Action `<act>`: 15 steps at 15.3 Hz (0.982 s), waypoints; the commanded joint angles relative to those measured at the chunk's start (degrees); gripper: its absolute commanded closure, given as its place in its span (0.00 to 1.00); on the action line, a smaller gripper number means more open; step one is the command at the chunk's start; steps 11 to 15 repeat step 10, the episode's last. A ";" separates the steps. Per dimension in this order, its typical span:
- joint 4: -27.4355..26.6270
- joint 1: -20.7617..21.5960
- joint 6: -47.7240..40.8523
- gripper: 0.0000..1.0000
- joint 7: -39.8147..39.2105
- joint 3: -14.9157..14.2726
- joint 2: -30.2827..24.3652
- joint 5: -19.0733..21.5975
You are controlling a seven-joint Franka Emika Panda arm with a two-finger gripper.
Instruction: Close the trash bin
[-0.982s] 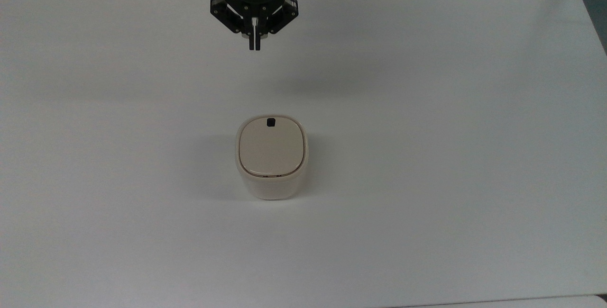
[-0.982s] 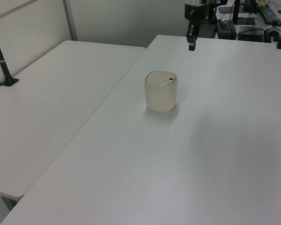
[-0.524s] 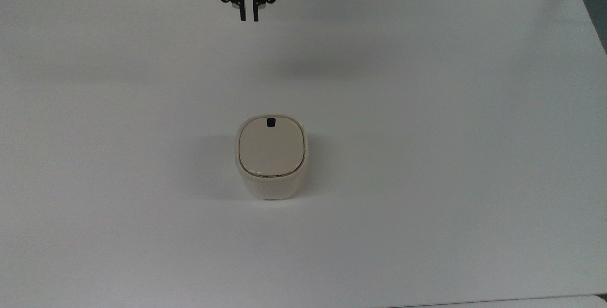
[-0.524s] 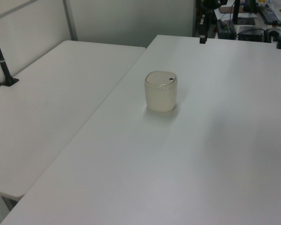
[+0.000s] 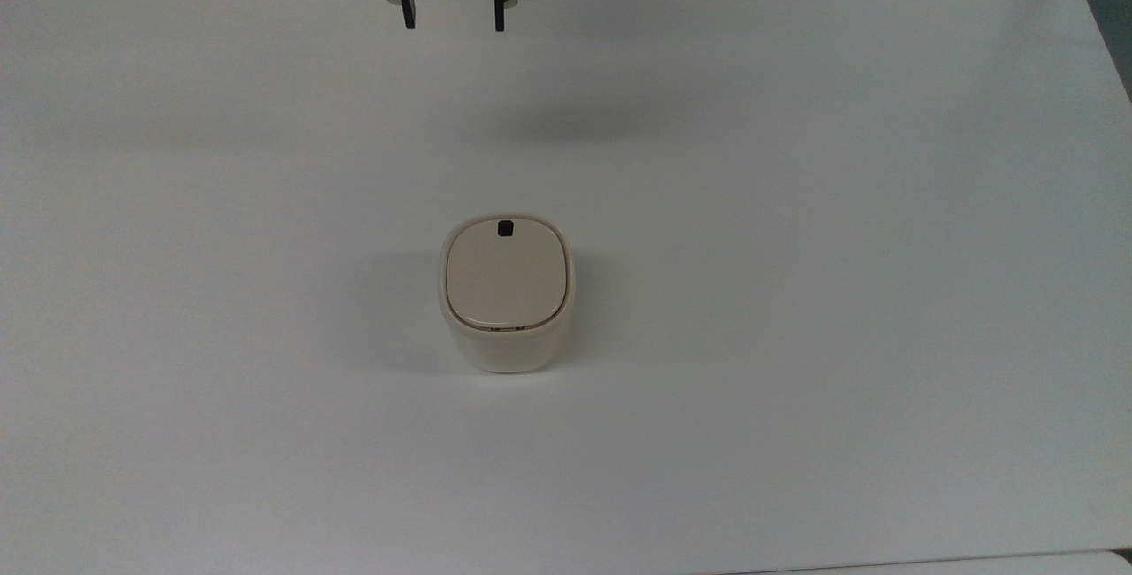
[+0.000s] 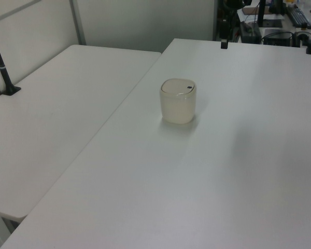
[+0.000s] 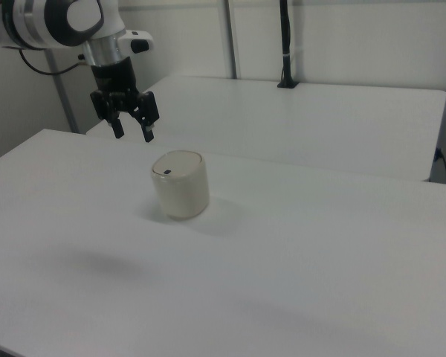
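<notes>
A light, stiff plastic trash bin [image 5: 507, 292], its lid [image 5: 505, 272] lying flat, is being left untouched by the spread-fingered gripper [image 5: 452, 19] far behind.

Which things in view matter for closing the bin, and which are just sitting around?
Part of the job:
- trash bin, lid lying flat with its black button on top
- gripper, open, up near the top view's far table edge, apart from the bin

Just there:
- white table under the bin
- second table alongside
- black clamp post on that second table
</notes>
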 commanded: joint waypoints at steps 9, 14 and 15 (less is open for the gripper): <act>-1.17 -0.30 -0.61 0.00 -0.62 -0.41 -1.65 0.51; -1.17 -0.30 -0.61 0.00 -0.62 -0.32 -1.65 0.42; -1.17 -0.30 -0.61 0.00 -0.62 -0.32 -1.65 0.42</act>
